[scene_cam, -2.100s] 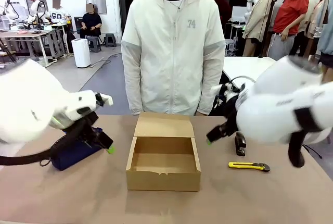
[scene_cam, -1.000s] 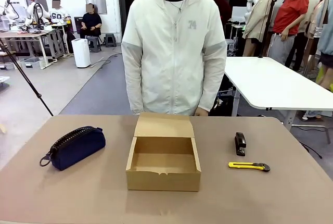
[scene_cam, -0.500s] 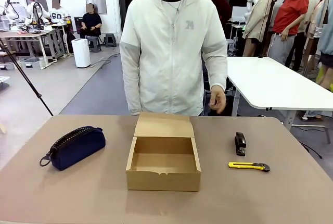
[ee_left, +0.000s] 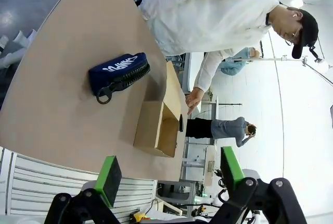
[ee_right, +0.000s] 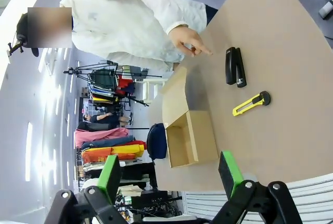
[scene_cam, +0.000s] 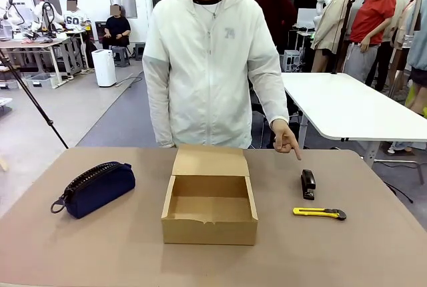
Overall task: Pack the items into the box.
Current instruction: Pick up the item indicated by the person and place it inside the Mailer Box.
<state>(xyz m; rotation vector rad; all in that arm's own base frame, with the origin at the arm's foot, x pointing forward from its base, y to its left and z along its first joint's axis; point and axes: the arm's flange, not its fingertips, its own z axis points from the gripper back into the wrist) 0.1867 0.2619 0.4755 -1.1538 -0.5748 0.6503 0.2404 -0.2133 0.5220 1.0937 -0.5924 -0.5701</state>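
Brown tabletop (scene_cam: 347, 257): one open box (scene_cam: 209, 229), one pouch (scene_cam: 99, 188), one stapler (scene_cam: 307, 183), one knife (scene_cam: 319, 213).

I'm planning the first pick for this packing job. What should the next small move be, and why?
Probably bring the right gripper, its jaws open, over the stapler. The person's hand points at it, it lies on the robot's right side of the table, and the box stands open and empty.

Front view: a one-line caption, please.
Person's hand points toward the stapler; knife beside it, open box mid-table, pouch at left.
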